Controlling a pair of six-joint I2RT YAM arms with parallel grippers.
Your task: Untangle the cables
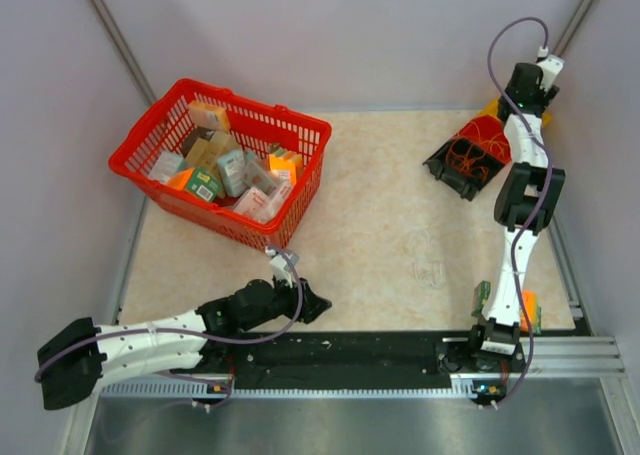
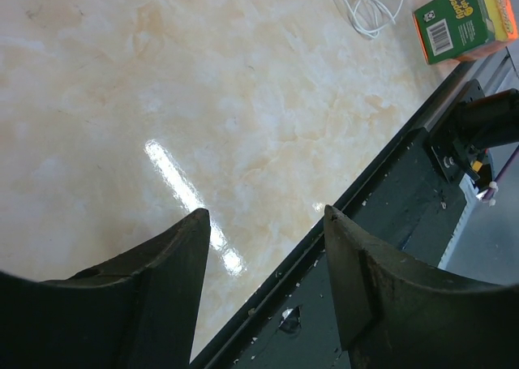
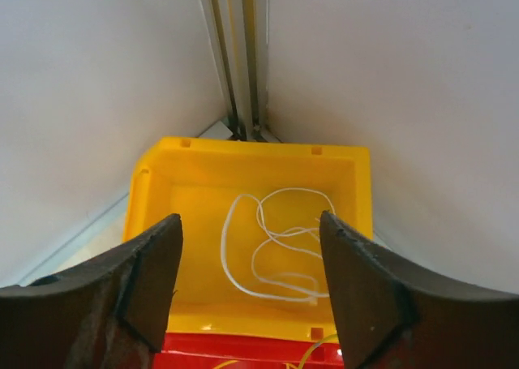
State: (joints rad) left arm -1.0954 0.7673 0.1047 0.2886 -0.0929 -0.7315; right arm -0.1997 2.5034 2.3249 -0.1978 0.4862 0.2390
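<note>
A tangle of thin orange wires (image 1: 470,155) lies in a red bin (image 1: 492,127) at the far right. A whitish cable (image 1: 426,259) lies loose on the table; its loops show in the left wrist view (image 2: 369,10). Another white cable (image 3: 276,247) lies in a yellow bin (image 3: 162,190) in the corner. My right gripper (image 3: 250,219) is open and empty, hovering above the yellow bin; in the top view it (image 1: 527,87) is at the far right corner. My left gripper (image 2: 266,215) is open and empty, low over the table's near edge (image 1: 310,303).
A red basket (image 1: 315,135) full of small boxes stands at the back left. A black bin (image 1: 450,170) sits beside the red bin. A green sponge box (image 2: 462,19) stands near the right arm's base (image 1: 481,297). The black rail (image 1: 380,350) runs along the near edge.
</note>
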